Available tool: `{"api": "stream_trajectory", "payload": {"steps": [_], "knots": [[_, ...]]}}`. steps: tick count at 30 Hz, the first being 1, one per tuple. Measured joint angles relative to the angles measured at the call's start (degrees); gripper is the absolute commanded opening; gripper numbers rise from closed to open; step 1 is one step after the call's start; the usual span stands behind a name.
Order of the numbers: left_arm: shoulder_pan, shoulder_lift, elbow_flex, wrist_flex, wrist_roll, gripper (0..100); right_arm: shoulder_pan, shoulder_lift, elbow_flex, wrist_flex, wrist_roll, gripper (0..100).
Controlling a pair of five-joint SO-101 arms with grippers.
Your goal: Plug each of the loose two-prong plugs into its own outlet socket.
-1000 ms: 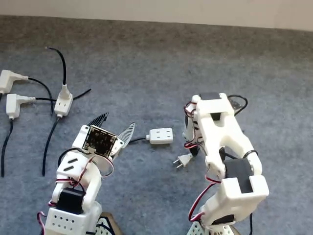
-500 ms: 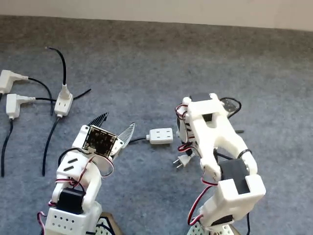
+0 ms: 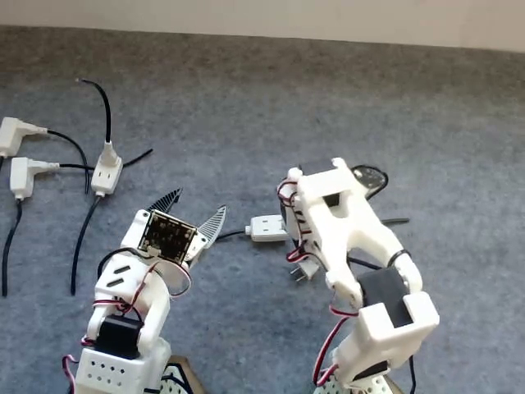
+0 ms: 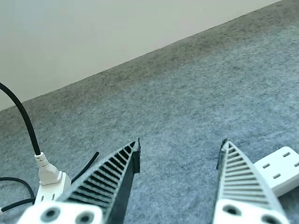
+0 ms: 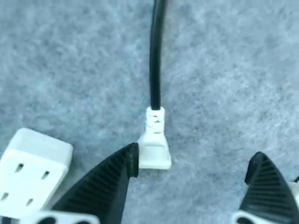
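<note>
- The right arm (image 3: 344,238) has swung across toward the left arm's side over the last second. In the high view it now covers one end of the outlet socket (image 3: 267,227) and most of the two-prong plug (image 3: 299,272), both of which lay in plain sight before.
- Socket and plug have not shifted on the grey desk (image 3: 246,107). The plug lies near the socket but apart from it, not plugged in.
- The right gripper (image 5: 195,151) hangs low over the plug with its fingers released and spread wide. The plug's white body lies just beside one fingertip, with open desk between it and the other. Its black cable (image 5: 156,51) runs straight away from the gripper.
- The socket sits close on the outer side of that same finger.
- The left arm (image 3: 135,279) has stayed where it was. The left gripper (image 3: 199,199) is released, with nothing between its fingers, and the socket lies just beyond one fingertip.
- Well apart from both arms, at the desk's far left, lie two angled white plugs (image 3: 10,131) and a straight white plug block (image 3: 107,172), with black cords looping between them.
</note>
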Motion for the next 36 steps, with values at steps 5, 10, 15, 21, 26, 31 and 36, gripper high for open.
{"api": "stream_trajectory", "payload": {"steps": [5,10,15,21,26,31,36], "knots": [[0.18,0.00,0.00,0.00,0.00,26,-0.18,6.07,-0.88,-2.37,1.23,14.6],[0.18,0.00,0.00,0.00,0.00,26,1.76,9.05,-5.36,0.70,5.01,11.5],[0.18,0.00,0.00,0.00,0.00,26,5.54,9.85,-11.08,10.64,10.20,11.3],[0.18,0.00,0.35,0.00,0.00,26,5.63,9.85,-13.10,16.44,34.11,11.1],[0.18,0.00,0.97,0.00,0.00,26,5.71,9.85,-13.10,16.62,50.20,10.1],[0.18,0.00,0.97,0.00,0.00,26,6.59,9.85,-13.10,13.54,51.16,0.3],[0.18,0.00,0.97,-0.09,0.00,26,6.77,10.11,-13.10,6.77,38.33,1.6]]}}
